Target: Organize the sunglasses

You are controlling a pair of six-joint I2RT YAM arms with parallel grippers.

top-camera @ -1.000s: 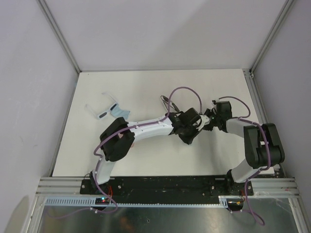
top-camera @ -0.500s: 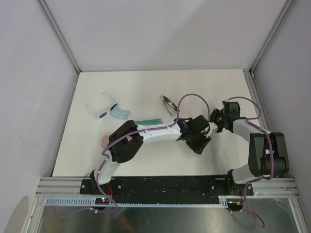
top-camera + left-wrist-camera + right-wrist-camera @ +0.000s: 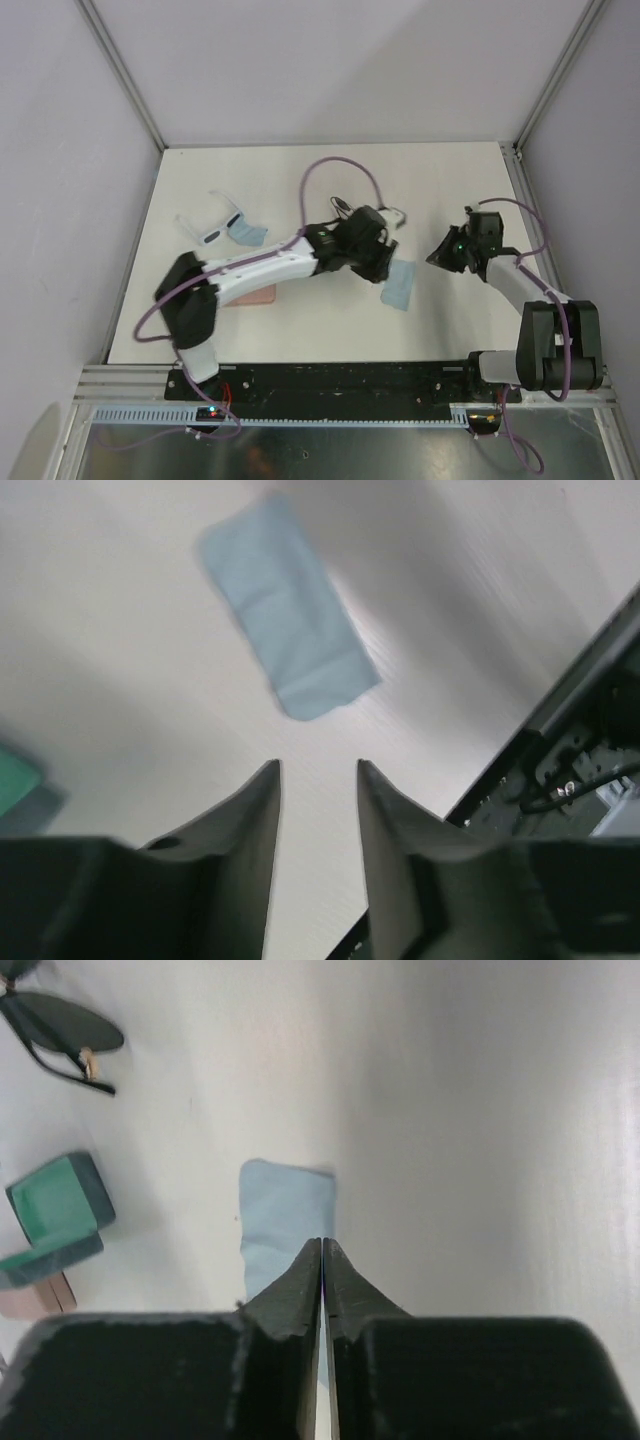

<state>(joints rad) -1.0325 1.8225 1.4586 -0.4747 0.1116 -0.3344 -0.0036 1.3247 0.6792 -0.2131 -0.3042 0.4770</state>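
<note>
White worktop (image 3: 320,180) carries a blue cloth (image 3: 287,620) lying flat, seemingly laid ready for sunglasses (image 3: 70,1022); left hand (image 3: 318,770) spread, empty, right hand (image 3: 322,1245) pressed together, empty.

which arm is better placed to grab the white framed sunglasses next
Left, probably. The white-framed sunglasses lie on the left side of the table, and the left gripper is nearer with jaws open. The right gripper is shut and sits farther right, past the blue cloth.
</note>
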